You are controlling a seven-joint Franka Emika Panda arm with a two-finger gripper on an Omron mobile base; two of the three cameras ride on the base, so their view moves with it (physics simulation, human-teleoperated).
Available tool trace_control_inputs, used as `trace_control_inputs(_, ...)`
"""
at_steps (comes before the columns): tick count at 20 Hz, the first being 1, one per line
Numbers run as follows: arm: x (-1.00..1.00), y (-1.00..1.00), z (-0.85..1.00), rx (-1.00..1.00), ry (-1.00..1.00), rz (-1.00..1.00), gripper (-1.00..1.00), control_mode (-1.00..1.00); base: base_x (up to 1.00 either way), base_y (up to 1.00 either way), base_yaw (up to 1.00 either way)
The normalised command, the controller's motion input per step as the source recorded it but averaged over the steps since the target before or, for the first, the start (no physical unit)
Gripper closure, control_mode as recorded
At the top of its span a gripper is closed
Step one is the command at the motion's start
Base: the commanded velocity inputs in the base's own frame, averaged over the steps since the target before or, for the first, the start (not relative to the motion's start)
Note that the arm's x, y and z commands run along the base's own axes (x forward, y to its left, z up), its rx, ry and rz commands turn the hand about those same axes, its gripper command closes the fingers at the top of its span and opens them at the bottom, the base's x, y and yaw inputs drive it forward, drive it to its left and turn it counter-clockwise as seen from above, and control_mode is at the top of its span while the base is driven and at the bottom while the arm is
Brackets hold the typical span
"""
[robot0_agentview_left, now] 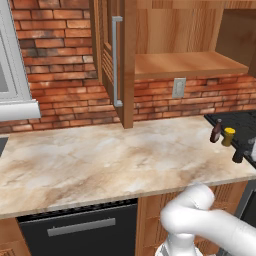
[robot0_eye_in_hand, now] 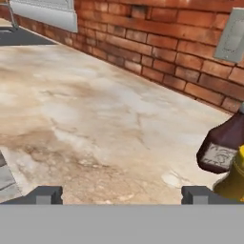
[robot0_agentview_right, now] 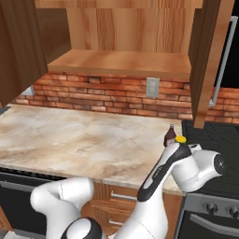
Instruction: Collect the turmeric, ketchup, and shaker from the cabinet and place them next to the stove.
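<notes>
**A:** so where's everything at? The cabinet (robot0_agentview_left: pixel 190 62) is open, wood shelf bare, slatted door swung out with the grey handle (robot0_agentview_left: pixel 117 60) facing us

**B:** all three are down on the desk (robot0_agentview_left: pixel 110 160) at its right end, by the stove (robot0_agentview_left: pixel 240 125). Ketchup (robot0_agentview_left: pixel 216 131) stands upright just beside the stove's edge, turmeric (robot0_agentview_left: pixel 228 136) right next to it, nearly touching. In the hand view the ketchup (robot0_eye_in_hand: pixel 223 145) sits behind the turmeric (robot0_eye_in_hand: pixel 234 178)

**A:** and the shaker?

**B:** shaker (robot0_agentview_left: pixel 239 152) is a bit nearer the desk's front edge, apart from the other two, close to the arm's wrist

**A:** the claw (robot0_eye_in_hand: pixel 123 194)?

**B:** spread wide, both tips far apart and nothing between them, low over bare marble. From the right base view the hand is tucked by the bottles at the stove corner

**A:** brick wall and an outlet (robot0_agentview_right: pixel 152 87) behind it all, dishwasher (robot0_agentview_left: pixel 75 230) under the desk
</notes>
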Motion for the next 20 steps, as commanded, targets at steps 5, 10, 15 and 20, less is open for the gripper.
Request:
trace_control_inputs(5,-0.36,1.0,0.0,-0.1,0.0,0.0,-1.0,-1.0,0.0,0.0,0.0)
trace_control_inputs(10,-0.55,1.0,0.11,-0.11,0.0,0.0,-1.0,-1.0,0.0,0.0,0.0)
trace_control_inputs(15,-0.52,1.0,0.37,-0.12,-0.01,0.0,-1.0,-1.0,0.0,0.0,0.0)
trace_control_inputs(20,-0.46,0.98,0.78,-0.19,-0.12,0.0,-1.0,-1.0,0.0,0.0,0.0)
